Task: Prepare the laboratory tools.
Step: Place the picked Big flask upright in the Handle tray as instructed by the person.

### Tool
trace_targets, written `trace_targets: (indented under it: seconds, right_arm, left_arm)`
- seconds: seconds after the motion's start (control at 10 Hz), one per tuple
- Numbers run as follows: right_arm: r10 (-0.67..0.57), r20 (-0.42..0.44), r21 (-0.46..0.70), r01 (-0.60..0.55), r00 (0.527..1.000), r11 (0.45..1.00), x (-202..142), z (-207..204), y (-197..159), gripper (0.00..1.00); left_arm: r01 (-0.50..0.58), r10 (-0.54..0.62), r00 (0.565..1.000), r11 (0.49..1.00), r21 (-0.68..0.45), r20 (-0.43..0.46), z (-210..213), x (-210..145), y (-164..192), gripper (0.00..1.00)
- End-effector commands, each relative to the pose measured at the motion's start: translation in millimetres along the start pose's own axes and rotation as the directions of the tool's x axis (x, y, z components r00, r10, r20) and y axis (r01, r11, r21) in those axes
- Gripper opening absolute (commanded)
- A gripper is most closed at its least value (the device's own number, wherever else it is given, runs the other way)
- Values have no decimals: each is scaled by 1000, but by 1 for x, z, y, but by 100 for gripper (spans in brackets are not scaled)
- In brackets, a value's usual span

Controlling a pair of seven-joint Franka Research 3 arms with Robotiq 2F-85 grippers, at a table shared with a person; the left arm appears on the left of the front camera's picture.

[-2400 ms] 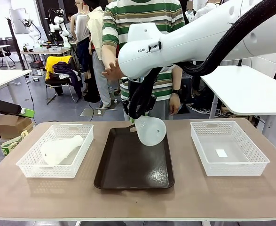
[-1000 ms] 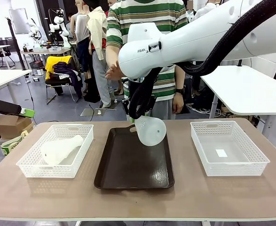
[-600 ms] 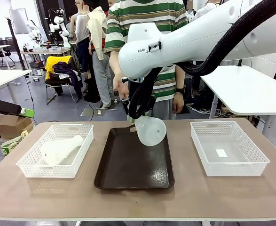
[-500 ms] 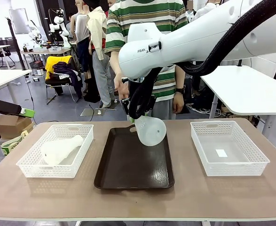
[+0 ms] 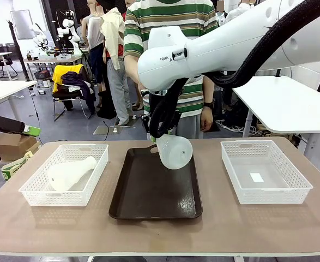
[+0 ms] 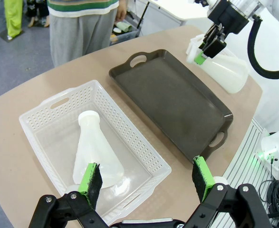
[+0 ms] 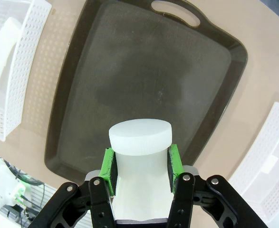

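One frosted-white flask (image 5: 175, 152) hangs tilted above the far part of the dark brown tray (image 5: 149, 199). My right gripper (image 5: 155, 136) is shut on its neck. In the right wrist view the green pads (image 7: 108, 167) clamp the neck just under the capped mouth of the flask (image 7: 140, 137), with my right gripper (image 7: 140, 165) over the tray (image 7: 129, 71). A second flask (image 6: 95, 153) lies on its side in the white basket (image 6: 144, 156). My left gripper (image 6: 146, 178) hovers open above that basket's near corner, touching nothing. The lying flask (image 5: 70, 173) rests in the left basket (image 5: 40, 197).
An empty white basket (image 5: 290, 194) stands at the table's right. A person in a striped shirt (image 5: 187, 98) stands at the far edge behind the tray. Bare tabletop (image 5: 214, 234) runs along the near edge.
The person's hand behind my right arm has dropped out of sight. Both arms and both flasks have stayed where they were.
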State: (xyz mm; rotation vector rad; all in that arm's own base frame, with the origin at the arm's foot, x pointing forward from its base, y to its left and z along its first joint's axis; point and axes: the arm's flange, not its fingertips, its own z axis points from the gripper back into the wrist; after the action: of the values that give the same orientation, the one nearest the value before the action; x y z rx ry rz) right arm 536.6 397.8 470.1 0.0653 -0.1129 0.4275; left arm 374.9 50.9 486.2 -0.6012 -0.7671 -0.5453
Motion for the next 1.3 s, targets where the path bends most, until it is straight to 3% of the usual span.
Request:
trace_targets:
  seconds: [0.0,1.2]
  right_arm:
    - [0,-1,1,0,1000,1000,-1,1,0,0]
    - [0,-1,1,0,1000,1000,-1,1,0,0]
  left_arm:
    - [15,-14,1000,1000,-18,27,-1,-2,3,100]
    - [15,-14,1000,1000,-18,27,-1,-2,3,100]
